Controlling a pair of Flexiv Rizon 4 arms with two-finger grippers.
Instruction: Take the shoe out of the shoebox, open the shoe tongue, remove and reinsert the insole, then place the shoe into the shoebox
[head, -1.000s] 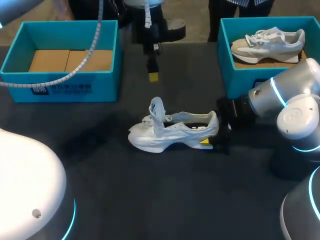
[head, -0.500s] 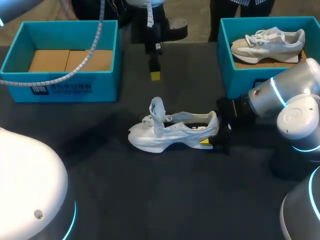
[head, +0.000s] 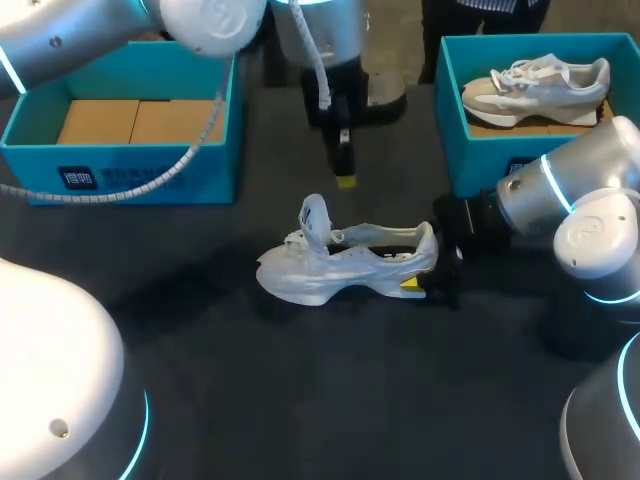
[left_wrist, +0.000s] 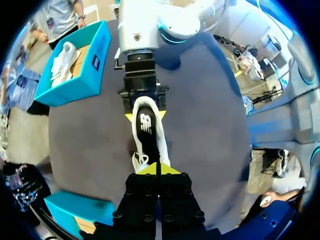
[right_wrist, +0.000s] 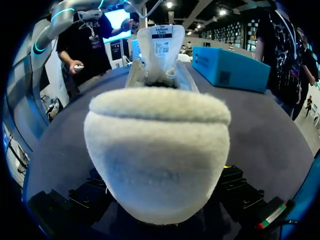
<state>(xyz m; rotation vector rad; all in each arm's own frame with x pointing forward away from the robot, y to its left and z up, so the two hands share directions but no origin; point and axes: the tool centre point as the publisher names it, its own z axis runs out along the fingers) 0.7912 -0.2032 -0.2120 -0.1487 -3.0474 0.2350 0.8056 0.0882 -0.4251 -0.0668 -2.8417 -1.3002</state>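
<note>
One white mesh sneaker (head: 340, 265) lies unboxed, tongue (head: 314, 222) raised; insole work and reboxing apparently remain. Right jaws grip its heel (right_wrist: 157, 150); left jaws hover closed at 12 o'clock.

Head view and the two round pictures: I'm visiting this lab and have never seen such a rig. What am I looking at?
This is a two-armed robot at a table. The head view looks down from above and behind; each round picture comes from a camera on one wrist, looking forward along that arm. On the table lies a white shoe, its tongue raised. Behind it stand two blue shoeboxes: the left box is empty, the right box holds another shoe. The right gripper is shut on the white shoe's heel. The left gripper, shut and holding nothing, hangs above the table beyond the shoe.
</note>
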